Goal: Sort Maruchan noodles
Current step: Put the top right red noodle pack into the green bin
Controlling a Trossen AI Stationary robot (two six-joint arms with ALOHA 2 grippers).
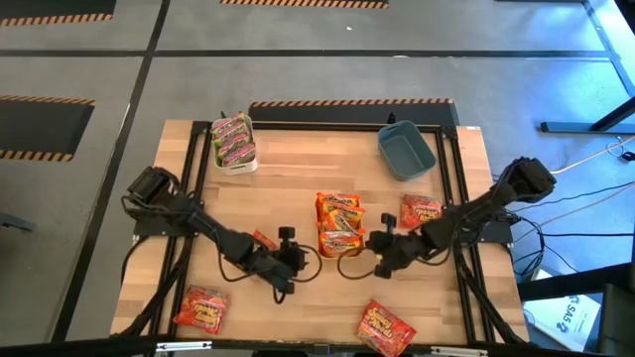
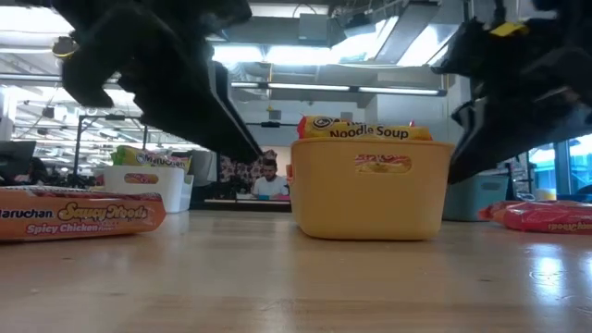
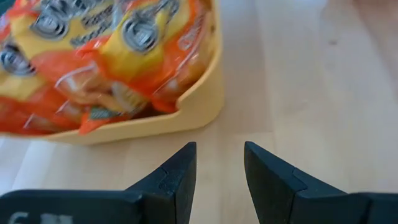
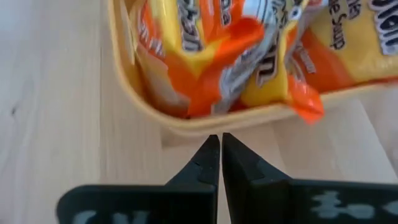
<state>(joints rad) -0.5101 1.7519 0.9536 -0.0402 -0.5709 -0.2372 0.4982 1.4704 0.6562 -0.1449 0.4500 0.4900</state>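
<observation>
A yellow bin (image 1: 338, 248) in the middle of the table holds several orange-yellow Maruchan packets (image 1: 338, 220), which also show in the low view (image 2: 365, 130). Green-pink packets (image 1: 233, 139) stand in a white bin (image 1: 238, 165) at the far left. Red packets lie loose on the table at the near left (image 1: 202, 307), the near middle (image 1: 385, 328) and the right (image 1: 421, 210), and one (image 1: 264, 241) lies partly under my left arm. My left gripper (image 3: 219, 168) is open, just left of the yellow bin (image 3: 199, 112). My right gripper (image 4: 220, 149) is shut, its tips close to the yellow bin's right wall (image 4: 205, 124). My right gripper points its shut fingertips (image 4: 214, 142) slantwise down at the yellow bin's outer wall from the table's right side; whether they touch the wall I cannot tell. My left gripper touches nothing.
An empty blue bin (image 1: 406, 150) stands at the far right of the table. A black rail frame (image 1: 448, 178) runs round the working area. Bare wood lies between the bins and along the near edge. A person (image 2: 269, 181) sits in the room beyond the table.
</observation>
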